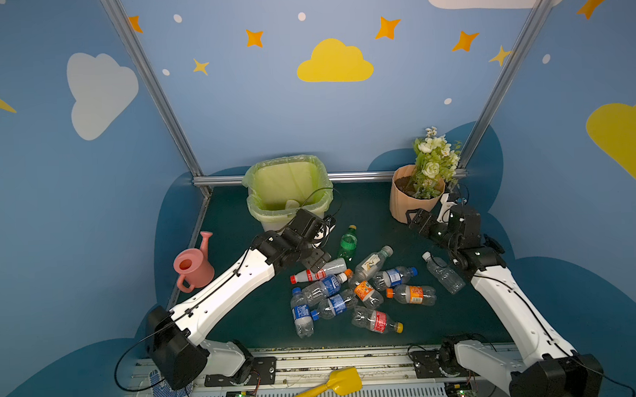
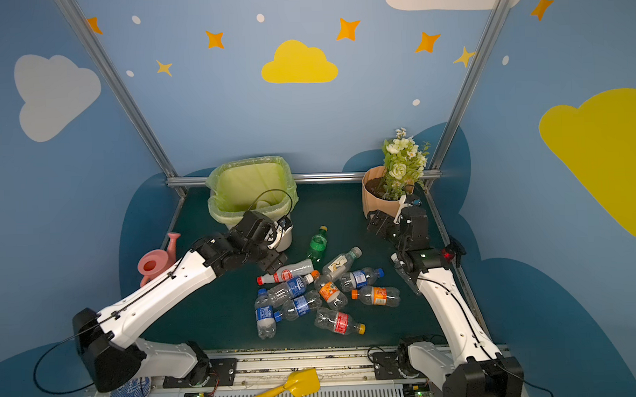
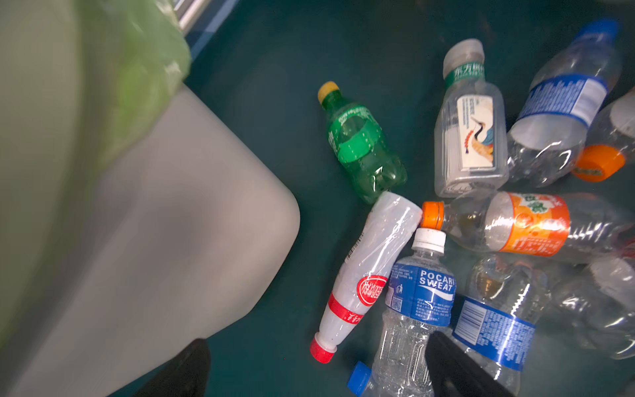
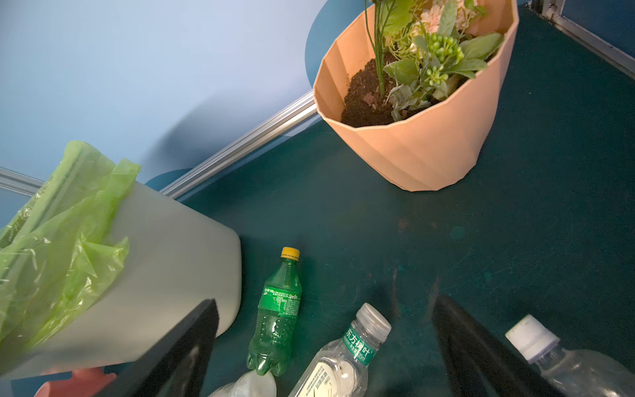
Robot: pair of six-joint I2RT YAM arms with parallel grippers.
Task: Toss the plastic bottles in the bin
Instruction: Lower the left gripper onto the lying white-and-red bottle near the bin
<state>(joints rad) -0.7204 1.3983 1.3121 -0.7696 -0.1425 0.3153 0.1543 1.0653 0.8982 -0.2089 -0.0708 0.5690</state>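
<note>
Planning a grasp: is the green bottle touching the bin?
Apart. The left wrist view shows bare mat between the green bottle and the bin.

Robot lab test cell dressed as a set, not a real room. Giveaways: aluminium extrusion frame (image 1: 151, 85) holding flat wall panels printed with a cartoon yellow cloud (image 1: 335, 62) and stars. Dark green mat (image 1: 375, 212) for a floor. Left arm (image 1: 221, 293) and right arm (image 1: 509, 301) bolted to a metal rail (image 1: 351, 362) along the mat's front edge. Bare circuit board (image 1: 239, 396) with a green LED lit, beside a slotted cable duct (image 1: 389, 395). Pink watering can (image 1: 193, 265), peach flower pot (image 1: 407, 200) and yellow toy shovel (image 1: 330, 386) read as garden props.
</note>
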